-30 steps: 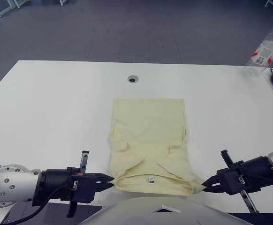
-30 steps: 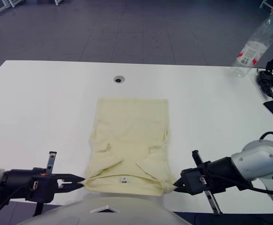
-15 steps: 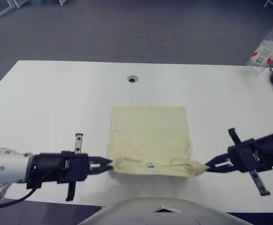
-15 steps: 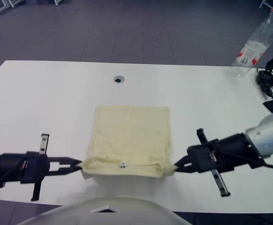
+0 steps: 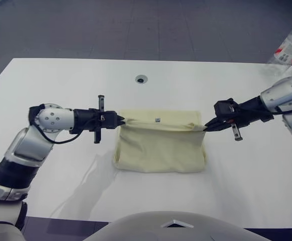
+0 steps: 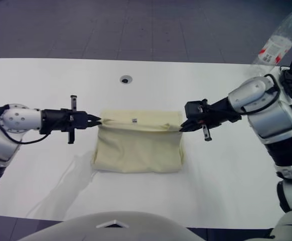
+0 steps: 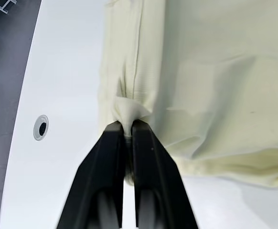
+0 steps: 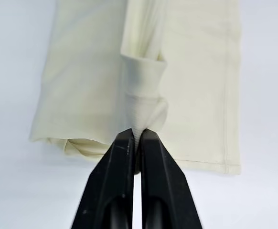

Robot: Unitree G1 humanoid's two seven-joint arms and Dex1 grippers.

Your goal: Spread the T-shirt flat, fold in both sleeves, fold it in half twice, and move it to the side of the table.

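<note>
Mid-frame on the smooth white table (image 5: pixel 60 80), pale yellow knit T-shirt (image 5: pixel 159 148) folded into a soft rectangle, upper edge taut, left claw (image 5: pixel 121 120) and right claw (image 5: pixel 207 127) each pinching a bunched corner.

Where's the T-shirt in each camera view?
Left eye: T-shirt mid-table, far edge stretched between both jaws.
Right eye: T-shirt mid-table, likewise.
Left wrist: T-shirt just beyond the jaws, a corner pinched.
Right wrist: T-shirt beyond the jaws, a corner pinched.
Shared landmark: the white table.

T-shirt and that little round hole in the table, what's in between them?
Just bare white table between T-shirt and hole, seen in the left eye view.
</note>
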